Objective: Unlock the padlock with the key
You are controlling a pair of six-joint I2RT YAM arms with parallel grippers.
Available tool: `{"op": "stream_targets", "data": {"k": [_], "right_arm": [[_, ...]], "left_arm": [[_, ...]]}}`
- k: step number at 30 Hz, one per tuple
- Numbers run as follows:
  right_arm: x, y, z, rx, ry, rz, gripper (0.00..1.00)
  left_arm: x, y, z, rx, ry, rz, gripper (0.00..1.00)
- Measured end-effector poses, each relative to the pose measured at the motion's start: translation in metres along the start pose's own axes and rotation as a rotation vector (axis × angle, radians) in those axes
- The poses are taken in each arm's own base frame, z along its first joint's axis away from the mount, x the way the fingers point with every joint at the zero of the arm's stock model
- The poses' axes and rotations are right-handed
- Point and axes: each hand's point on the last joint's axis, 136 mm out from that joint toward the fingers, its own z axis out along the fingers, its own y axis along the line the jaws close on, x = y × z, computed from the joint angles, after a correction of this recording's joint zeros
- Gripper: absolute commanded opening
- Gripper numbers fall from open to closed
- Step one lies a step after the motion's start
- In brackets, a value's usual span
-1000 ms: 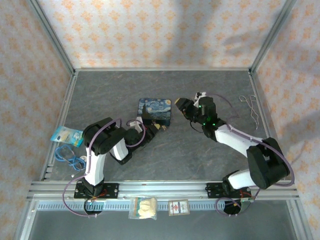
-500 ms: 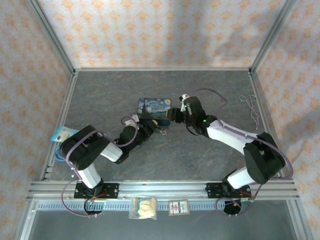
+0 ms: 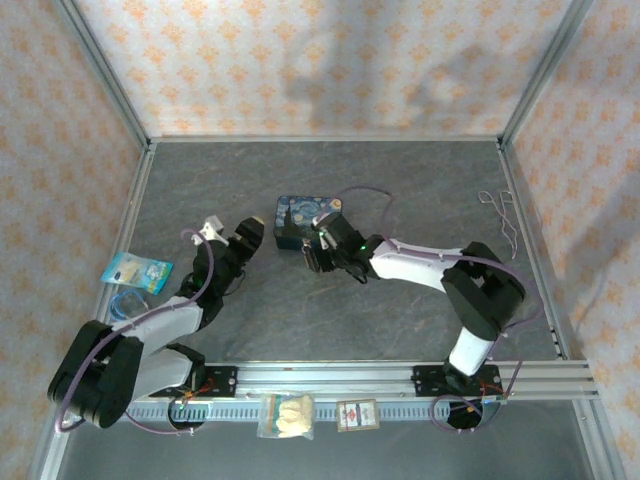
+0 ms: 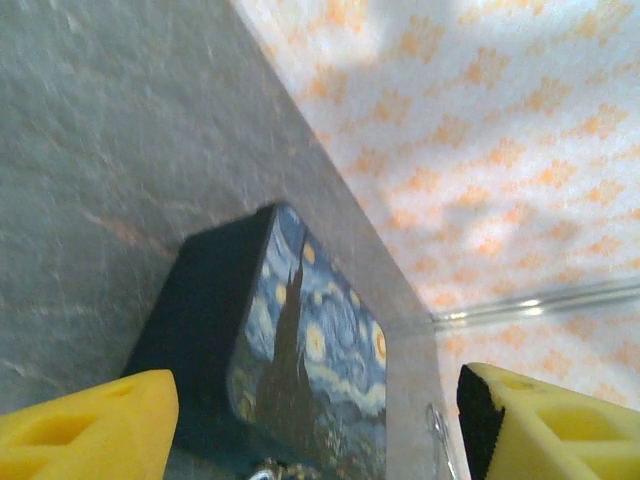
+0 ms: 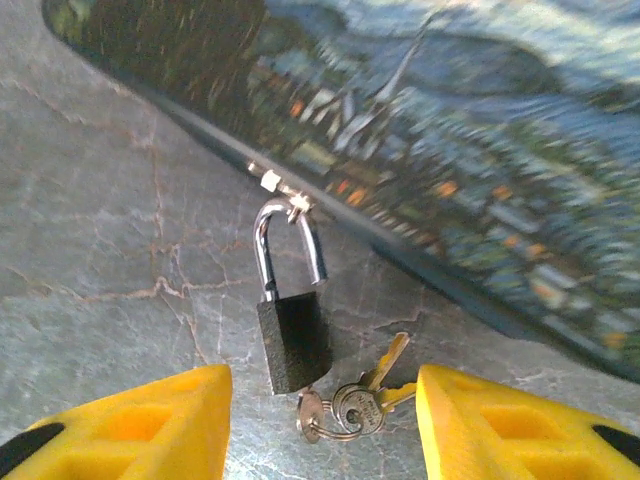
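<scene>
Grey stone-patterned table (image 3: 420, 180) is taken as the base, with the dark blue rectangular box with swirly yellow starry-night print (image 3: 296, 212) lying flat near its middle.

Left gripper (image 3: 248, 238) is placed just left of the box. Jaws are spread wide and nothing is gripped. In the left wrist view the box (image 4: 300, 350) is framed between the yellow foam pads (image 4: 90, 425).

Right gripper (image 3: 320, 248) is set at the box's near edge, partly over it. Jaws are spread apart and nothing is clamped.

Small padlock with dark body and thin silver U-shaped shackle (image 5: 295, 340) is found on the table against the box's (image 5: 480, 130) near side, with the shackle hooked through a small metal fitting on the box edge.

Tiny silver key on a ring (image 5: 312, 415) is seen touching the padlock's bottom end, on the side away from the box. Whether it is inserted cannot be told. Both are seen between the right gripper's (image 5: 320, 400) yellow pads, untouched.
</scene>
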Motion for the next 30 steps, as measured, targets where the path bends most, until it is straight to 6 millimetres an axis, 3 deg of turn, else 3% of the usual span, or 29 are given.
{"op": "stream_targets", "data": {"k": [6,14,23,30], "right_arm": [[0.015,-0.001,0.009,0.062,0.035,-0.053,0.47],[0.018,-0.005,0.014,0.064,0.0,-0.111,0.38],[0.013,0.004,0.024,0.019,-0.041,-0.191,0.34],[0.029,0.008,0.029,-0.029,-0.02,-0.205,0.41]], "left_arm": [[-0.015,0.009,0.001,-0.028,-0.048,0.012,0.72],[0.002,0.027,0.013,-0.071,0.019,0.011,0.7],[0.003,0.019,0.014,-0.033,0.026,0.009,0.7],[0.001,0.017,0.014,-0.025,0.02,0.012,0.7]]}}
